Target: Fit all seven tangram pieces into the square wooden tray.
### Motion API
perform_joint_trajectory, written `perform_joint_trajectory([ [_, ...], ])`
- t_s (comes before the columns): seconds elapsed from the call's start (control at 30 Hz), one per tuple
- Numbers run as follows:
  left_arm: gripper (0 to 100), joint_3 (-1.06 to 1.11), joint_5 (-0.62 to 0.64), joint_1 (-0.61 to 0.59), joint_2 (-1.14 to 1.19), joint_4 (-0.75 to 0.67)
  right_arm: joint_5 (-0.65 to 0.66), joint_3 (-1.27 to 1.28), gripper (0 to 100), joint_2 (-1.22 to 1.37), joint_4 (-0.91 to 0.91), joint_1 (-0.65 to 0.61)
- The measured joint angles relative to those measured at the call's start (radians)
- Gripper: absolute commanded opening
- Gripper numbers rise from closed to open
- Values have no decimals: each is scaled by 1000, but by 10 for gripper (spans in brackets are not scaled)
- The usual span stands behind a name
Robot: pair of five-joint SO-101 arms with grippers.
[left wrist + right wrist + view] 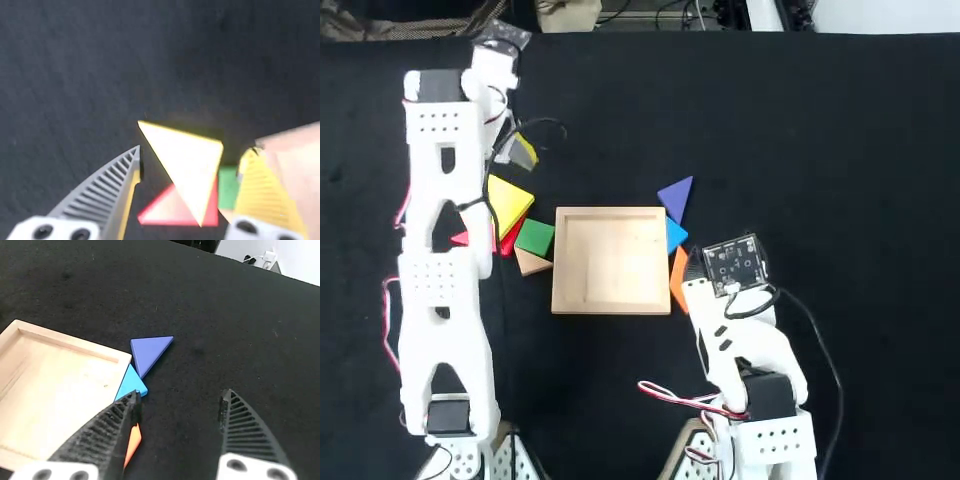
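The square wooden tray (610,305) is being shown by the high view lying flat in the middle of the black worktop (840,150), bare wood facing up, with all seven pieces lying outside it. On the side by the left arm (445,270), four pieces are being crowded together: a yellow triangle (508,198), a red piece (460,238) partly covered by it and by the arm, and a green square (534,238) and a tan triangle (530,263) just beside the tray's wall. Along the opposite wall, near the right arm (740,350), a purple triangle (678,195), a blue triangle (675,235) and an orange piece (678,280) are being lined up.

Closer detail is being given by the left wrist view. The left jaws are being held wide open, one on either side of the yellow triangle (187,160), which is overlapping the red piece (165,212) – whether either jaw is touching it cannot be told. A pale blur at the edge cannot be identified.

In the right wrist view the right jaws are being held wide apart over bare worktop with nothing between them. One black jaw is hanging just over the spot where the blue triangle (131,385) and the orange piece (132,440) are meeting beside the tray's corner.
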Motion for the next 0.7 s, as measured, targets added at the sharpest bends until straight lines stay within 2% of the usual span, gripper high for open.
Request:
perform_joint_trajectory([
  [0.13, 327, 267, 40, 0, -133, -29, 0, 0, 262, 0, 0, 0],
  [0.23, 373, 405, 167, -12, -152, -126, 0, 0, 262, 0, 0, 0],
  [0.37, 493, 431, 404, -28, -155, -144, 0, 0, 262, 0, 0, 0],
  [0.5, 481, 446, 595, -31, -155, -98, 0, 0, 262, 0, 0, 0],
  [0.7, 478, 496, 661, -55, -155, -57, 0, 0, 262, 0, 0, 0],
])
